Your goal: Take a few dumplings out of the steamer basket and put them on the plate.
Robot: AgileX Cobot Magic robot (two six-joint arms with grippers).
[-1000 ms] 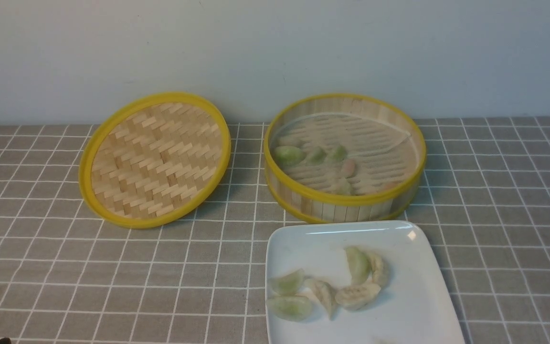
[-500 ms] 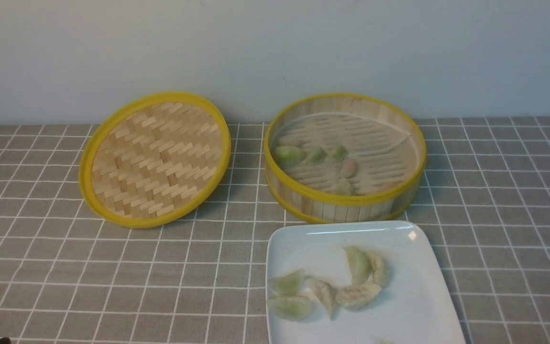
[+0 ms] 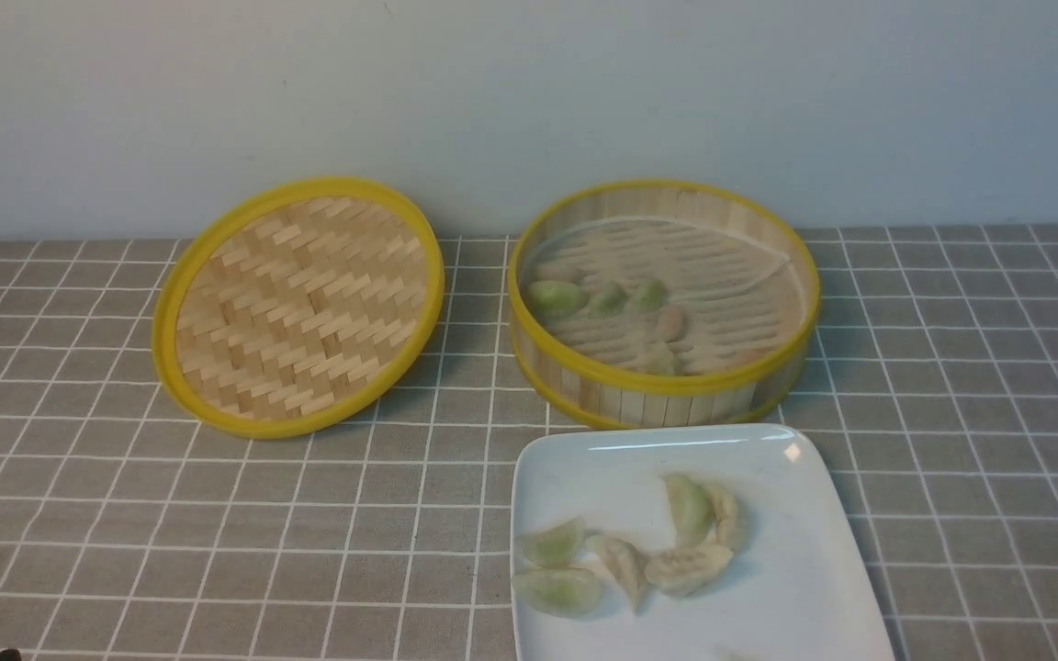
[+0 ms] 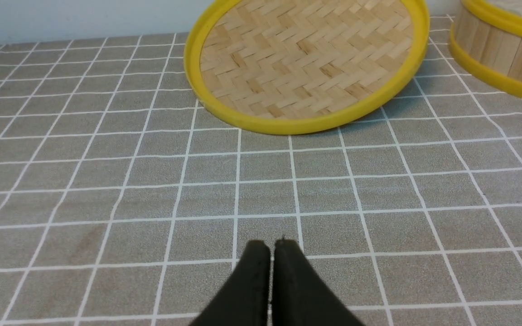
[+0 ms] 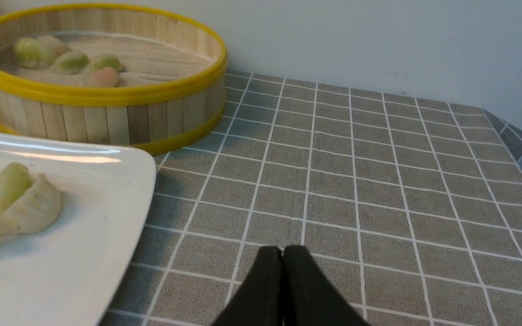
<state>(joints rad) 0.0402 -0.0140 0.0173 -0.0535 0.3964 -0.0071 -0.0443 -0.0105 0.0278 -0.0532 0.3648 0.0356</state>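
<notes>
You've got a grey grid-checked tablecloth [image 3: 217, 514] carrying the woven lid [image 3: 298, 308] (tilted), the steamer basket [image 3: 667, 397] beside it, and the plate [image 3: 795, 588] nearest you.

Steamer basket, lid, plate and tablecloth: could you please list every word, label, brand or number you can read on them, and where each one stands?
None: no readable text shows in any view.
The steamer basket, its lid and the plate carry no print or label.
The tablecloth shows only a white grid pattern.
The wall behind is blank.
</notes>
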